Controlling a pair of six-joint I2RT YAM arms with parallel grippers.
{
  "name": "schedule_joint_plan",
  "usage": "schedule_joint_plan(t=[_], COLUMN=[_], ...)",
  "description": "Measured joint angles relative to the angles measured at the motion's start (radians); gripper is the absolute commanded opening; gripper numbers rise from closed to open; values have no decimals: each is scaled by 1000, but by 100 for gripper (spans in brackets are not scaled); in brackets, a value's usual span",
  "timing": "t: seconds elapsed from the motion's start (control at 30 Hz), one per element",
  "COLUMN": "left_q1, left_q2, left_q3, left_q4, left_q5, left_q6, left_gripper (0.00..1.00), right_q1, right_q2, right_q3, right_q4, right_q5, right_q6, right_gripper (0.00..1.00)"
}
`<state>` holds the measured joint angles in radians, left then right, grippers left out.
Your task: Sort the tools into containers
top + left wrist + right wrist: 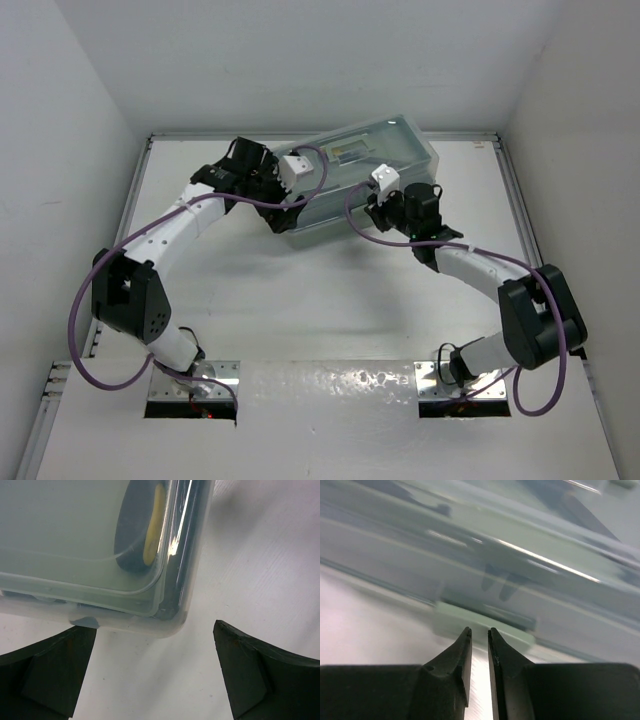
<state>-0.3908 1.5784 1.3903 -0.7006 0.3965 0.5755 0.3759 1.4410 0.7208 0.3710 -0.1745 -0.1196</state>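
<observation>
The toolbox (370, 175), with its sage-green containers, lies closed under a translucent lid at the back middle of the table. Through the lid I see a yellow-black tool handle (147, 527), and a blurred yellowish tool (350, 152) in the top view. My left gripper (265, 188) stands open at the box's left end, its jaws wide on either side of a rounded corner (172, 617) and holding nothing. My right gripper (479, 630) is at the box's front side. Its fingertips are almost together with nothing between them, just before a pale green tab (517, 634).
White walls close in the table on the left, back and right. The white tabletop (300, 300) spreads between the box and the arm bases. Purple cables (80, 340) loop beside both arms.
</observation>
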Motion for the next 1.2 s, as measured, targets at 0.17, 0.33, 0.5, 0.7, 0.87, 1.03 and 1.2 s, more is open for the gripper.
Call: schedule_joint_plan(t=[0.17,0.33,0.5,0.7,0.87,1.03,1.2], left_q1=[0,0,0,0,0,0,0], left_q2=[0,0,0,0,0,0,0], left_q3=[-1,-9,-18,-18,-18,-18,-18], left_q4=[1,9,11,12,11,11,11], left_q5=[5,6,11,11,11,11,11], left_q6=[0,4,8,7,7,7,7], left_gripper=[100,100,100,100,100,100,100], right_q1=[14,13,13,13,13,13,13], right_q2=[38,50,51,50,50,36,13], right_q3=[9,9,9,-28,-53,-53,-55], right_q4=[52,76,80,97,82,70,58], right_q5=[-22,-38,-39,-38,-39,-40,-45], right_q6=[69,118,124,123,123,123,111], right_gripper=[15,13,9,7,7,7,4])
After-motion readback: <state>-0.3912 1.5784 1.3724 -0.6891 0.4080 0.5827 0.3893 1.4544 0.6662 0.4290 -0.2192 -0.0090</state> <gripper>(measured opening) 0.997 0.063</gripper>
